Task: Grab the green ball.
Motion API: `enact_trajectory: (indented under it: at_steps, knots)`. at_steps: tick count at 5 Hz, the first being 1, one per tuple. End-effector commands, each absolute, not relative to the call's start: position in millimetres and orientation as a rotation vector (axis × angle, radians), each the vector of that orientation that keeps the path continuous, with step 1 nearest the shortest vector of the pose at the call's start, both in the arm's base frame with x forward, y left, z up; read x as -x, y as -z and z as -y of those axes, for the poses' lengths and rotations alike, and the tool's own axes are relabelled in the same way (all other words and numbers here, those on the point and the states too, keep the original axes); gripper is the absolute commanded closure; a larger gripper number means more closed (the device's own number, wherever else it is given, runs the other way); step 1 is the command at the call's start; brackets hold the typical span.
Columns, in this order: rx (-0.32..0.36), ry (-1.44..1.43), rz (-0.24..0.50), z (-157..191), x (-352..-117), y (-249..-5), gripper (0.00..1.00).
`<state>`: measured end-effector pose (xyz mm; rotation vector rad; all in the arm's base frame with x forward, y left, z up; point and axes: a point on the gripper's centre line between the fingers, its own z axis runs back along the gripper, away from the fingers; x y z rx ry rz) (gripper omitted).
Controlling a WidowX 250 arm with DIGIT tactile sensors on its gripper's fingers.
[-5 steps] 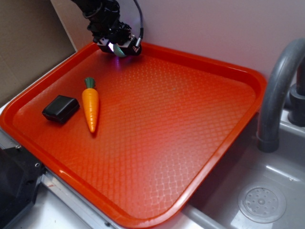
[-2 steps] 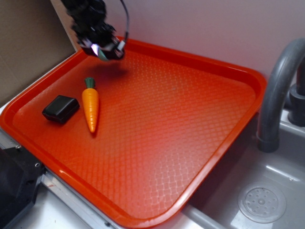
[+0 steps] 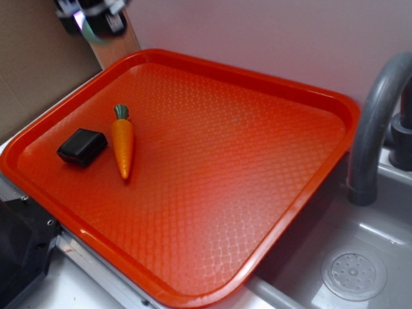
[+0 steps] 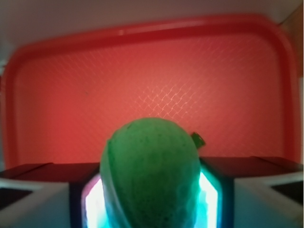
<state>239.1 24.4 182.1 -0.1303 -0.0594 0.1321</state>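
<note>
**Ball held, gripper raised clear of tray**

Exterior view: the gripper (image 3: 95,16) is seen blurred at the top left corner, above and beyond the far left rim of the tray (image 3: 290,87). A pale green sliver, taken to be the ball (image 3: 94,33), shows at its lower edge. The carrot (image 3: 122,147) and a black block (image 3: 82,147) lie on the tray's left side, well apart from the gripper. A faucet (image 3: 373,122) and sink (image 3: 353,275) are at the right.

Wrist view: the ball (image 4: 151,173) fills the space between the two fingers (image 4: 45,197), which are closed against its sides. The ball sits directly in the grip, so no offset is left to be closed; being round, it has no long axis. The tray (image 4: 142,31) lies well below. A small dark green tip, probably the carrot top (image 4: 198,139), peeks past the ball.

Against the earlier frames, the gripper has been lifted up and leftward from low over the tray's far left corner, with the ball carried along. Carrot and block are unmoved. The grab is judged done.
</note>
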Motion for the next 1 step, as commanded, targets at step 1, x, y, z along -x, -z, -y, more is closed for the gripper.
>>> enact_trajectory:
  at_steps: [1]
  knots:
    - [0.062, -0.092, 0.156, -17.4, -236.1, -228.0, 1.00]
